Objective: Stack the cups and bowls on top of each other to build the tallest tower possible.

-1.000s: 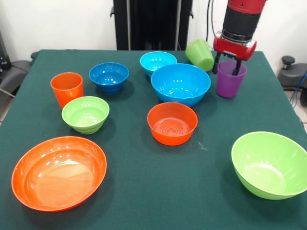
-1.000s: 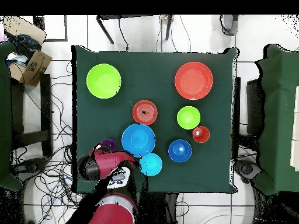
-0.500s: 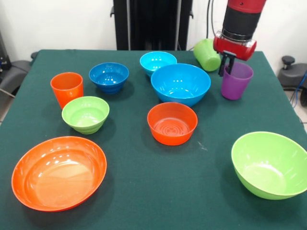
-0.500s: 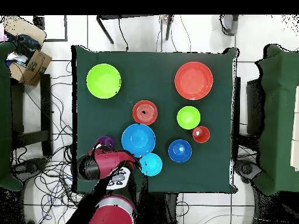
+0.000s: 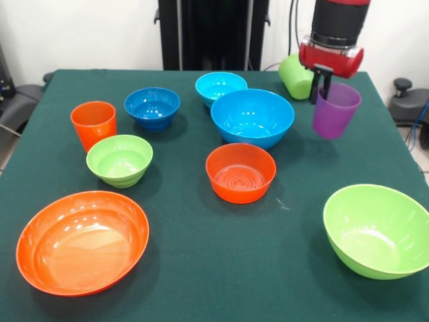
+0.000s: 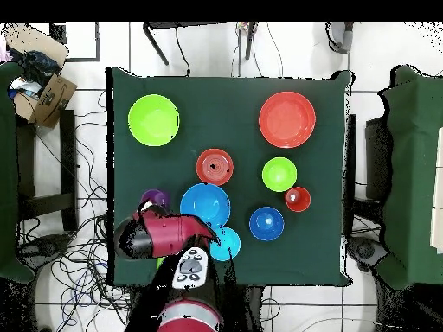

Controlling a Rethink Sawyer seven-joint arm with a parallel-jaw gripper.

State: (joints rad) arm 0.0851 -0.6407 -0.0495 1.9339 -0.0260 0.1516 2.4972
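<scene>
My gripper (image 5: pixel 322 86) is shut on the near-left rim of the purple cup (image 5: pixel 336 111) and holds it slightly tilted, just above the table at the far right. In the overhead view the cup (image 6: pixel 154 199) peeks out beside the arm. The lime green cup (image 5: pixel 295 75) lies on its side behind the gripper. The orange cup (image 5: pixel 93 125) stands upright at the left. The bowls stand apart: large light blue (image 5: pixel 253 117), small light blue (image 5: pixel 220 86), dark blue (image 5: pixel 152 107), small green (image 5: pixel 119 159), small orange (image 5: pixel 240 172), large orange (image 5: pixel 82 241), large green (image 5: pixel 377 230). No tower stands.
The green table (image 5: pixel 201 268) ends close to the right of the purple cup. The robot's black pedestal (image 5: pixel 211 33) stands behind the far edge. A cardboard box (image 6: pixel 43 91) and cables lie on the floor beside the table.
The gripper has risen and moved right with the purple cup, which has lifted off the table and tilted. The lime green cup shows further right behind the gripper.
</scene>
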